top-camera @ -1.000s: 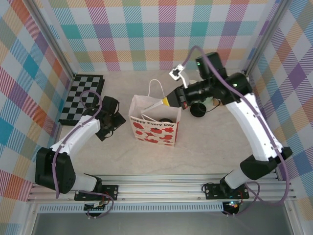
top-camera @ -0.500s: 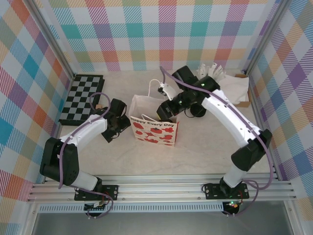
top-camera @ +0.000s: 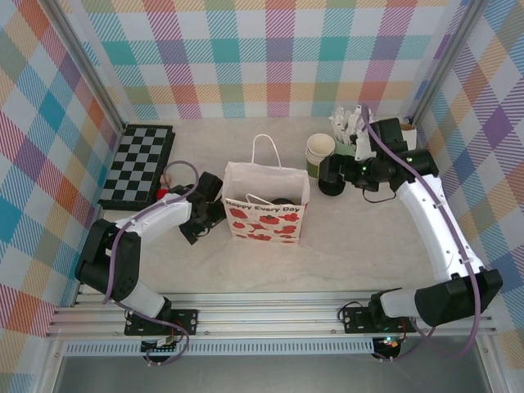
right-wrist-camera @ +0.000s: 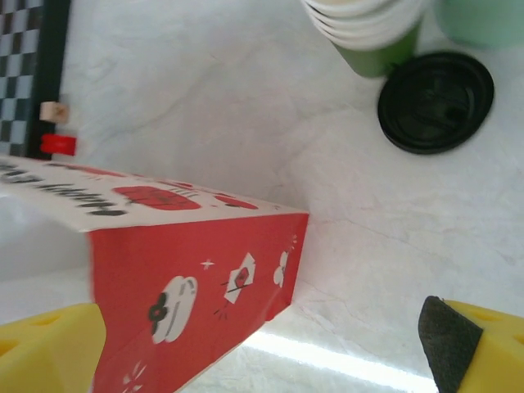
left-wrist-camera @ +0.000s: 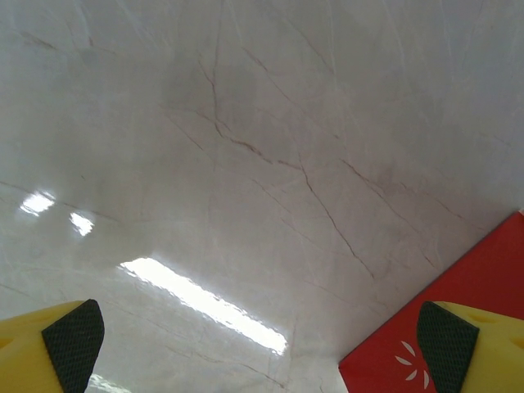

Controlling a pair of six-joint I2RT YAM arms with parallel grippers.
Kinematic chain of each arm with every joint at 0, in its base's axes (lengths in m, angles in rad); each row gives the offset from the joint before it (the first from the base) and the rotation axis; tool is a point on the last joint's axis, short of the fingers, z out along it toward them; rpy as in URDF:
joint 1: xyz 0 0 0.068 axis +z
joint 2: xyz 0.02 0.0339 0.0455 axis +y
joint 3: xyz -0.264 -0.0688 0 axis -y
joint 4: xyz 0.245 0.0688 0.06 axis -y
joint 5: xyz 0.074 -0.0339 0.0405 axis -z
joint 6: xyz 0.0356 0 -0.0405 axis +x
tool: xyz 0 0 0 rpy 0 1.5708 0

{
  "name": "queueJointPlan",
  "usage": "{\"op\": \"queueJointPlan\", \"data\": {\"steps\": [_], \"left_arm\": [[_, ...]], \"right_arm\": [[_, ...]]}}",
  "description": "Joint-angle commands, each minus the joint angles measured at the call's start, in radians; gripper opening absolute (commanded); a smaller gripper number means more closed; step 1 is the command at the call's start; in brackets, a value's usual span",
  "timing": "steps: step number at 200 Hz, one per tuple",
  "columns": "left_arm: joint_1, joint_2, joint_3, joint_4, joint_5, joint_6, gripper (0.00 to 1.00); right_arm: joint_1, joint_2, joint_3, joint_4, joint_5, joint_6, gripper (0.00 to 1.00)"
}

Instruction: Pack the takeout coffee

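So, takeout coffee point(top-camera: 281, 201): a round black lid peeks up from inside the paper bag point(top-camera: 266, 219), off to the left of the right gripper and just to the right of the left one. The bag wall hides the cup body, so I read it as standing down in there.
Right gripper point(right-wrist-camera: 246, 350): fingers spread wide, nothing between them. It hangs high over the table point(right-wrist-camera: 205, 98) at the bag's end, with the red side panel right under its view.
Left gripper point(left-wrist-camera: 260, 340): wide open as well and empty. The bag's red corner sits just beside the finger on the right of its wrist view; whether they touch, I can't tell.
Ahead of the right gripper: a stack of lidless cups point(right-wrist-camera: 368, 24) and a loose black lid point(right-wrist-camera: 435, 100) lying flat on the table, both apart from its fingers.
Done, by my read: the main job, since the coffee is in the bag and neither tool has hold of anything.
Left, by my read: very little. The bag mouth stands open with its handles point(top-camera: 264, 151) up, so the right gripper going on to the napkins in the box at the right looks like what comes next.
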Motion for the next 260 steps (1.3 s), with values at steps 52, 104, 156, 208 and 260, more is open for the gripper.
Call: {"op": "queueJointPlan", "data": {"steps": [52,104,156,208,260], "left_arm": [[-0.045,-0.056,-0.006,0.005,-0.036,-0.097,1.0],[0.04,-0.219,-0.044,0.036,-0.098,0.08,1.0],[0.077,-0.357,-0.041,0.159,-0.092,0.214,1.0],[0.084,-0.475,-0.013,0.273,0.003,0.336,1.0],[0.086,-0.534,0.058,0.256,0.094,0.409,1.0]], "right_arm": [[-0.482,0.233,0.013,0.172,0.01,0.182,0.99],[-0.582,0.639,0.33,0.146,0.163,-0.148,0.8],[-0.59,0.922,0.639,0.07,0.165,-0.269,0.68],[-0.588,1.108,0.896,-0.048,0.12,-0.25,0.54],[-0.587,1.134,0.876,-0.041,0.095,-0.239,0.52]]}}
